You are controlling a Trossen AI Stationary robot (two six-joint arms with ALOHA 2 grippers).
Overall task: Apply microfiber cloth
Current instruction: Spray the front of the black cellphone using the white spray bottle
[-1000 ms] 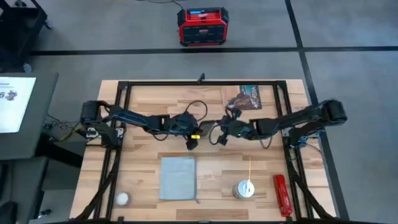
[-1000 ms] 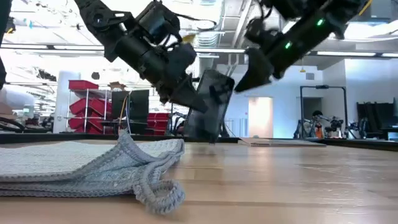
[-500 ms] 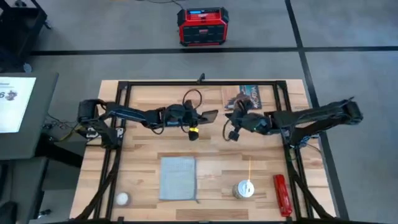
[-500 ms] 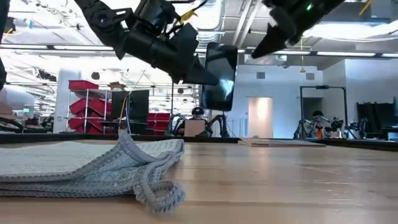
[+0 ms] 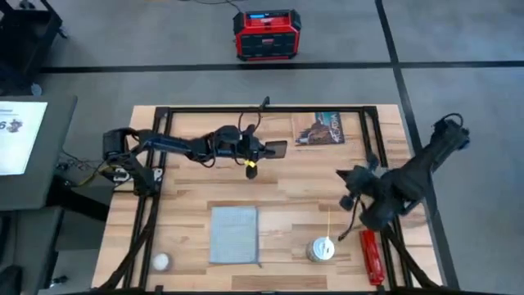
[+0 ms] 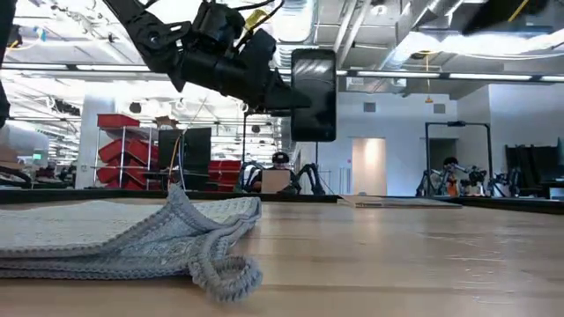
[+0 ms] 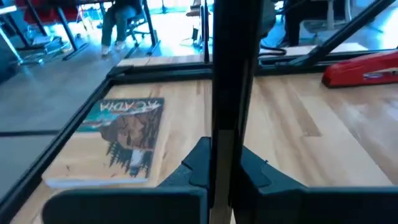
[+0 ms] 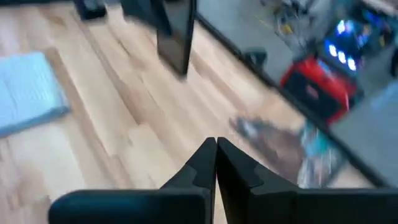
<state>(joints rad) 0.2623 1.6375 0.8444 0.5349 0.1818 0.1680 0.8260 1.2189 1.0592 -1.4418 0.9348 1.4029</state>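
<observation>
The microfiber cloth [image 5: 234, 234], pale grey-blue, lies flat on the wooden table near its front edge. It also fills the left foreground of the low view [image 6: 115, 233], one corner curled. My left gripper [image 5: 264, 151] is over the table's far middle, shut on a black phone [image 6: 314, 92] held in the air. My right gripper [image 5: 348, 182] is shut on nothing, at the table's right, well away from both phone and cloth [image 8: 28, 87]. My left gripper pinches the phone between its two fingers [image 7: 199, 163], one on each flat face, at the middle of one long edge [image 6: 294, 97]. The fingers come level from the table's left. The phone stands upright, lifted clear of the table.
A dark printed booklet [image 5: 319, 129] lies at the far edge, just beyond the phone. At the near right are a red tool [image 5: 371, 256] and a round container with a stick [image 5: 322, 248]. A white ball [image 5: 160, 261] sits near left. A red box [image 5: 266, 34] stands on the floor.
My left gripper has risen and moved toward the far edge with the phone, which has turned from tilted to upright. My right gripper has drawn back from beside the phone toward the table's right and near edges.
</observation>
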